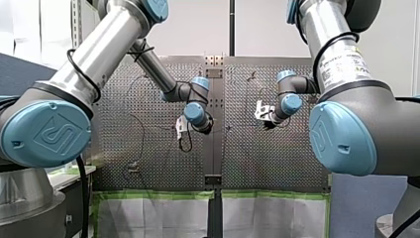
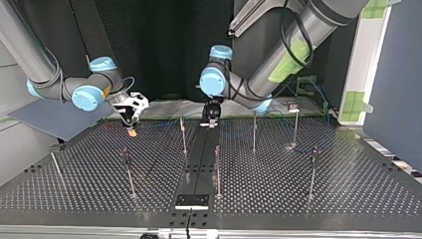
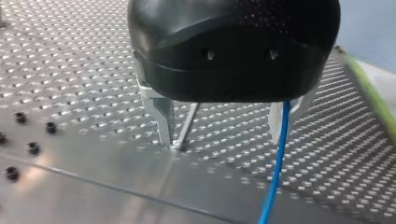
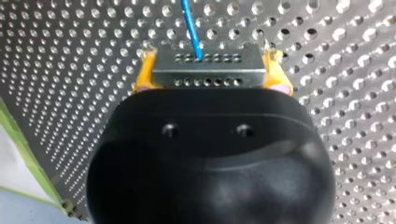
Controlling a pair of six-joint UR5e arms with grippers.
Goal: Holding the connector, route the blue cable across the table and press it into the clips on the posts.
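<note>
While clasping the connector (image 4: 205, 77) — right pincer (image 4: 210, 58) aims forward.

A pale wall (image 1: 198, 25) stands beyond the perforated table (image 1: 158, 168) in the front view, with a dark upright pole (image 1: 232, 27) at its middle. Pale sheets (image 1: 148, 218) edged in green tape border the table's near edge. In the top view a black backdrop (image 2: 164, 45) fills the far side, and a grey-blue panel (image 2: 393, 64) stands at right.

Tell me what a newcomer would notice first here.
My right gripper clamps a metal connector in yellow pads, the blue cable running out ahead. My left gripper hangs open over the perforated table, the cable beside one finger. Thin posts stand across the table.
</note>
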